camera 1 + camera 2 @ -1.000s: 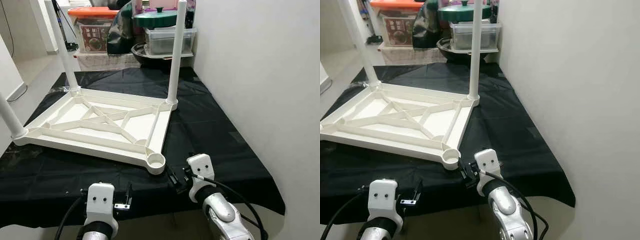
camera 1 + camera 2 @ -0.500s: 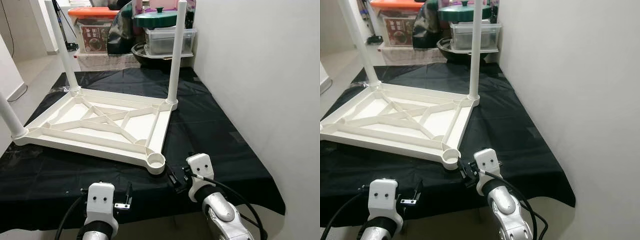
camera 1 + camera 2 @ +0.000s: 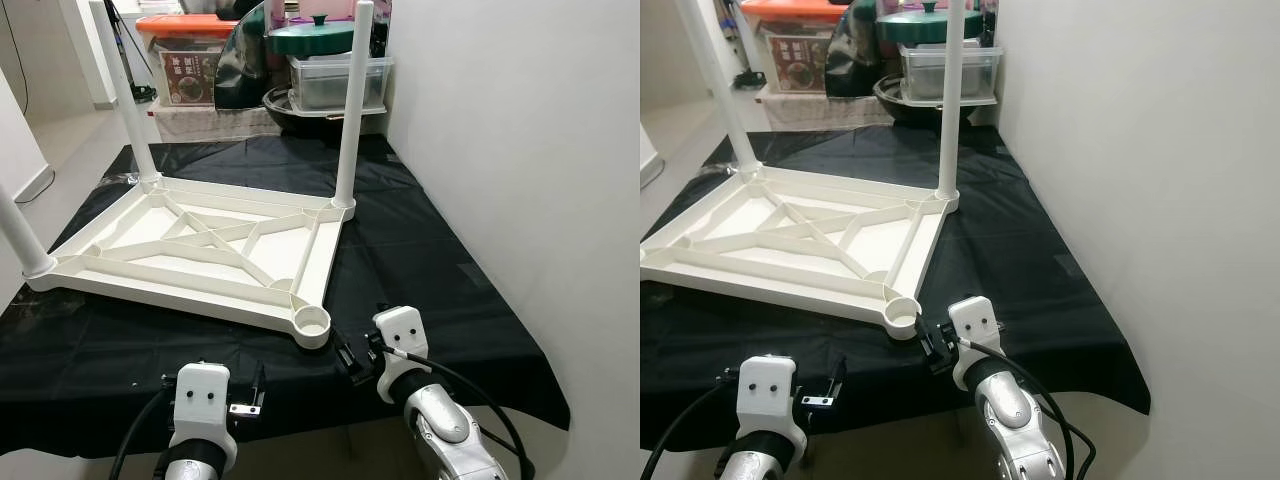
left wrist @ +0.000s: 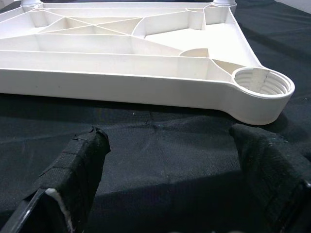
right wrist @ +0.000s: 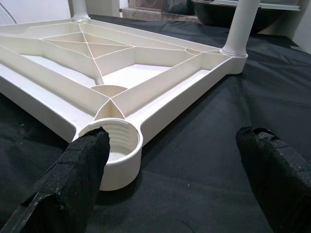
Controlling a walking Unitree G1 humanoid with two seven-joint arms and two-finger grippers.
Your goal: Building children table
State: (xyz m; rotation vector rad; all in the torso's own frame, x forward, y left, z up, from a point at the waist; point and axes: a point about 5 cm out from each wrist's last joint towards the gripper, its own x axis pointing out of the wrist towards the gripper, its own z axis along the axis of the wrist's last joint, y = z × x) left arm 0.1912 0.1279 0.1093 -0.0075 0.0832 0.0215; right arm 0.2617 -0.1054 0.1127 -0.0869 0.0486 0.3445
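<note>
A: From the head cameras, where does the white plastic tabletop [image 3: 200,250] lie?
B: Upside down on the black cloth [image 3: 430,250], ribs up, so the sockets face upward for the legs; three white legs stand screwed in, one at the far right corner [image 3: 350,110], one at the far left [image 3: 125,90], one at the left corner [image 3: 20,235]; the empty threaded socket [image 3: 313,322] sits at the near corner, toward the cloth's front edge.
A: And the arms?
B: Both low at that front edge; the right gripper [image 3: 350,358] just beside the socket, the left gripper [image 3: 252,395] a little further left and nearer the camera; no fourth leg to be seen.
A: The left wrist camera?
B: Its padded fingers [image 4: 77,165] stand wide apart over bare cloth, holding nothing, aimed at the tabletop's near rim.
A: The right wrist?
B: Spread wide too, empty; one finger [image 5: 82,165] overlaps the socket rim, though I cannot tell whether it touches; likely lined up for the last leg.
</note>
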